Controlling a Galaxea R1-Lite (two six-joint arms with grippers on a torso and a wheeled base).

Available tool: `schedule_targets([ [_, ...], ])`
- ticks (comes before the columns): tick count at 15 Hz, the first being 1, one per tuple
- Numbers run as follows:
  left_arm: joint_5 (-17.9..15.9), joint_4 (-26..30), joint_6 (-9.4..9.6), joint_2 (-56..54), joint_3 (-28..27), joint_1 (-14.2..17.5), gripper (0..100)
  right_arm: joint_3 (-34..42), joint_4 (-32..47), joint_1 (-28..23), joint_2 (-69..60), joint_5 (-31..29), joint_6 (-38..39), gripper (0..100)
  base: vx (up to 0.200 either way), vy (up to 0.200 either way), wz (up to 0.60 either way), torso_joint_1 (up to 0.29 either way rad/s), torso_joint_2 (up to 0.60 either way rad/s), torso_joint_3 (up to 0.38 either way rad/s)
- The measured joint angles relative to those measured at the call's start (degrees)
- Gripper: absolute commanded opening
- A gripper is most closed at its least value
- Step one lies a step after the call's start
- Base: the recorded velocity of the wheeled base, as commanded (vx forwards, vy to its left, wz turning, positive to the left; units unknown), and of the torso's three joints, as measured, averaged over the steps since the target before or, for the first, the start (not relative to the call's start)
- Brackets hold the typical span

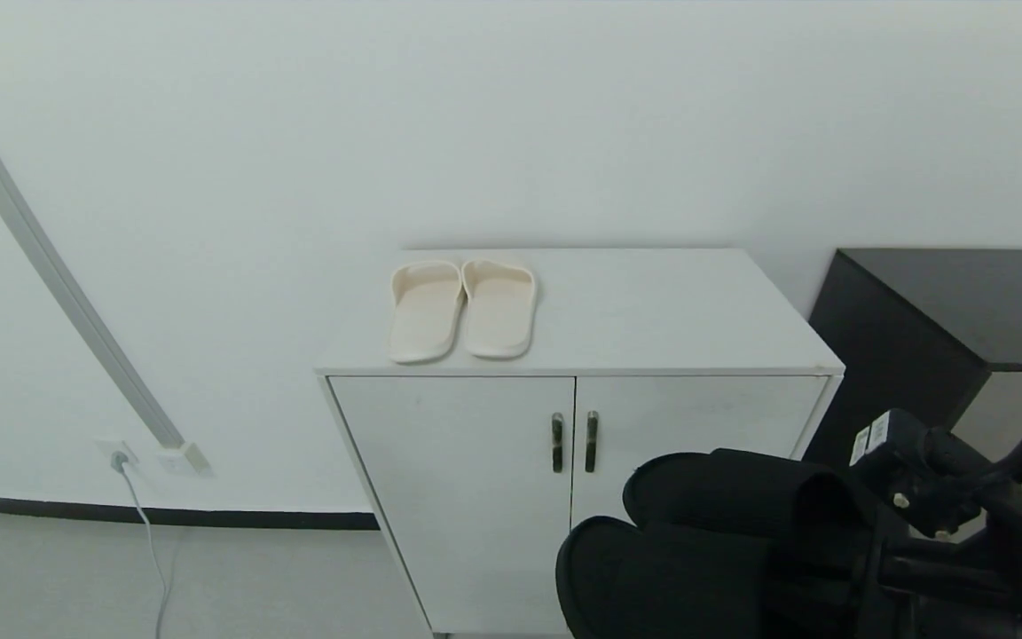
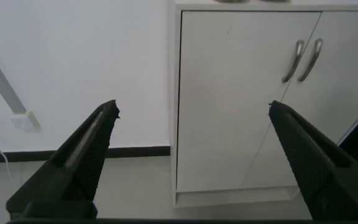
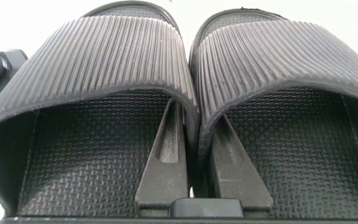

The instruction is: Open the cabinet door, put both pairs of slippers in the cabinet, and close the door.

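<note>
Pointing toes toward the wall (image 1: 564,133), cream slippers (image 1: 475,312) lengthwise front-to-back atop cabinet (image 1: 653,311).

White wall (image 1: 564,115) with black skirting (image 1: 165,516), slanting grey conduit (image 1: 50,257) and socket (image 1: 118,457); grey floor (image 1: 50,577), black unit (image 1: 963,302) right

This is a plain indoor room, closer to an office or test space than a lived-in home. The white wall (image 1: 564,133) is bare except for a surface-run cable duct (image 1: 50,257) and a wall socket (image 1: 118,457). Black skirting (image 1: 165,515) meets a grey floor (image 1: 50,577), and a white two-door cabinet (image 1: 475,497) stands against the wall.
</note>
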Motion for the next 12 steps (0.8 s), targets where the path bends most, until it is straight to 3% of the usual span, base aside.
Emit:
schedule_targets([
  [12,-0.06,0.02,0.09,0.0,-0.07,-0.05,100,1.29,-0.85,0.93,2.16,0.0,-0.83,0,0.0,0.0,0.0,-0.185,0.51,0.321],
])
